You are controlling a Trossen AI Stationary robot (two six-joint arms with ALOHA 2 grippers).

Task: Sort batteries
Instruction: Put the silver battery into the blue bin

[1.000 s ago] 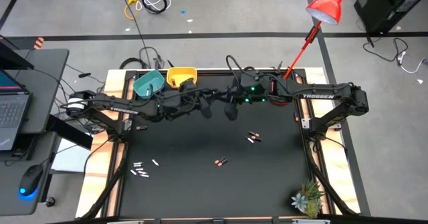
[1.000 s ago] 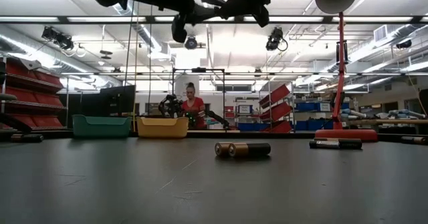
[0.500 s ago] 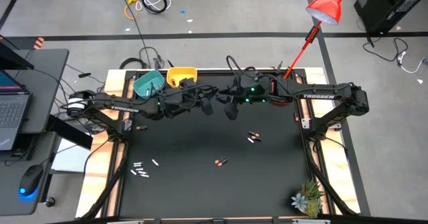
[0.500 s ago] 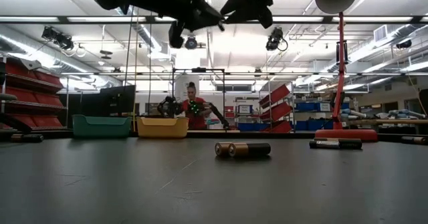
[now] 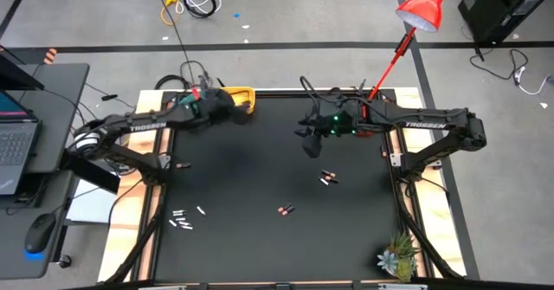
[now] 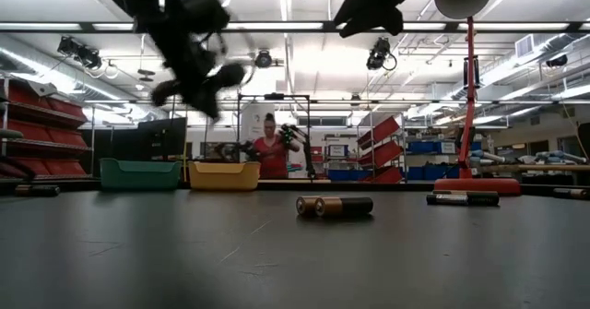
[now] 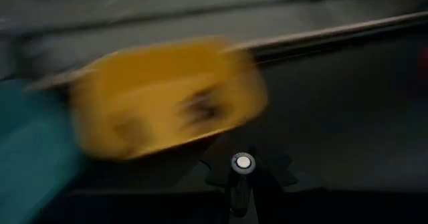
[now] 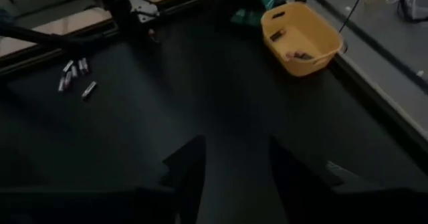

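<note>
My left gripper (image 5: pixel 227 112) hangs at the table's far left, just in front of the yellow bowl (image 5: pixel 243 94), and is shut on a small battery (image 7: pixel 243 162). The teal bowl (image 6: pixel 138 173) stands beside the yellow one. My right gripper (image 5: pixel 307 143) is open above the far middle of the table, with nothing between its fingers (image 8: pixel 190 167). Loose batteries lie on the black mat: a dark pair with copper ends (image 5: pixel 327 178), another (image 5: pixel 286 209) and several whitish ones (image 5: pixel 182 219) at the near left. My left gripper pinches the battery between its two fingertips. The wrist view shows it end-on, its bright round end (image 7: pixel 243 161) standing out past the fingers. The fingers slant down toward the far right. The battery is lifted clear of the mat, just short of the yellow bowl (image 7: pixel 167 97).
The yellow bowl (image 8: pixel 301 29) holds a few batteries. A red lamp (image 5: pixel 420 9) on a red pole stands at the far right corner, and a small plant (image 5: pixel 396 257) at the near right. A person works in the room beyond the table (image 6: pixel 269 152).
My left gripper has left the far middle of the table, where it stood close to my right gripper, and swung fast toward the far left, to the yellow bowl. It has also tipped downward. My right gripper has drawn back slightly toward the right.
</note>
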